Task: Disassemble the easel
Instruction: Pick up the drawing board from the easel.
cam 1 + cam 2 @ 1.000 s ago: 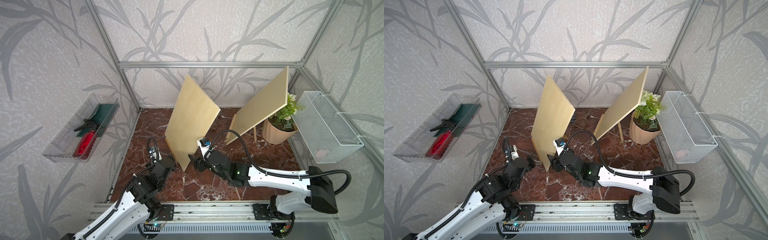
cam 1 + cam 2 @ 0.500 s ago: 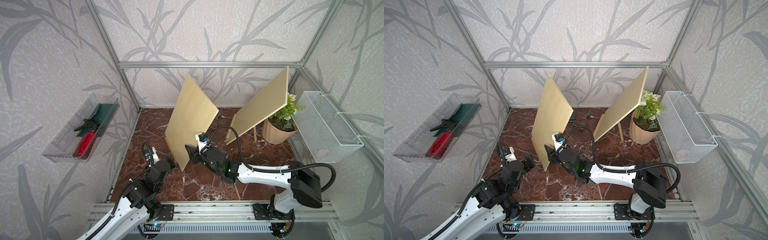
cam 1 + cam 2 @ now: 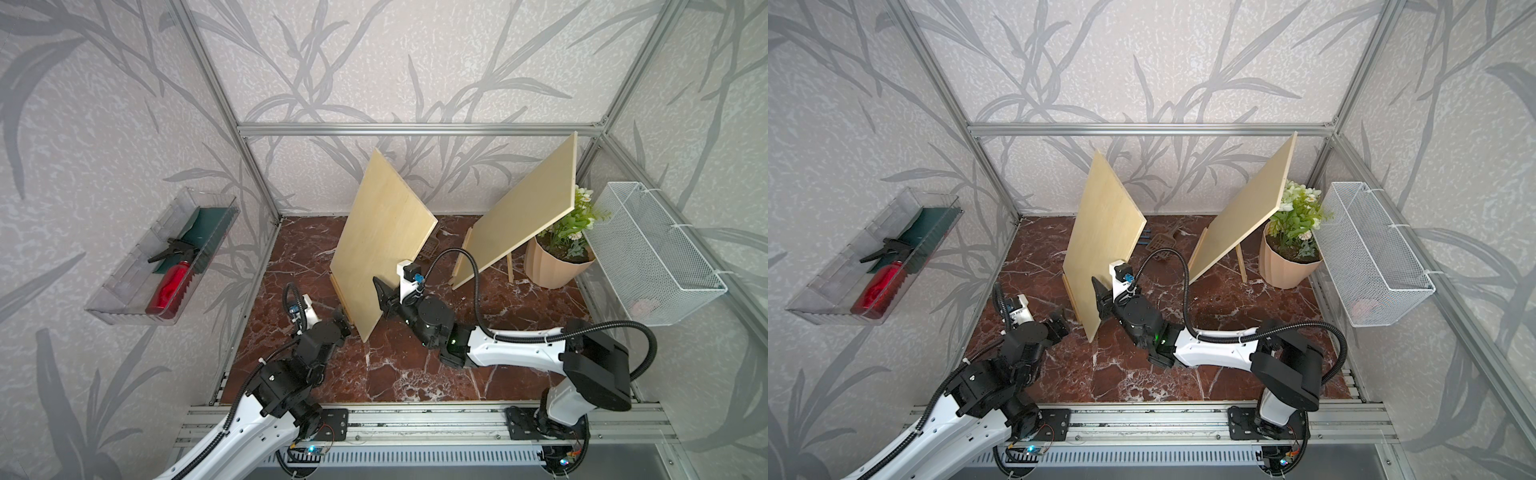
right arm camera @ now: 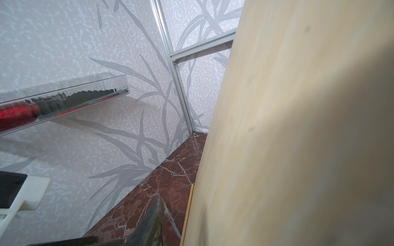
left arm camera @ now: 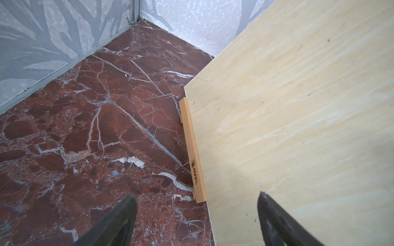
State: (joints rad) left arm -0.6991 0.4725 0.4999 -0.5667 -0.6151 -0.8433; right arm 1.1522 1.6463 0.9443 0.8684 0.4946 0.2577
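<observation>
A pale plywood board (image 3: 382, 241) (image 3: 1104, 241) stands tilted on the easel, whose wooden ledge (image 5: 193, 149) (image 3: 340, 297) runs under its lower edge. The easel's legs are hidden behind the board. My left gripper (image 3: 343, 322) (image 3: 1059, 322) (image 5: 197, 194) is open just in front of the ledge's near end and the board's lower corner, holding nothing. My right gripper (image 3: 384, 297) (image 3: 1100, 299) straddles the board's near side edge. One finger (image 4: 152, 221) stands slightly off the front face; the other is hidden behind the board (image 4: 298, 127).
A second easel with its board (image 3: 519, 220) stands at the back right beside a potted plant (image 3: 555, 266). A wire basket (image 3: 652, 253) hangs on the right wall. A clear tray (image 3: 162, 257) with a red bottle hangs on the left wall. A small brown scoop (image 3: 1163, 245) lies behind.
My right gripper has moved slightly higher at the board's side edge, and its jaws have narrowed around it. The left gripper has barely moved.
</observation>
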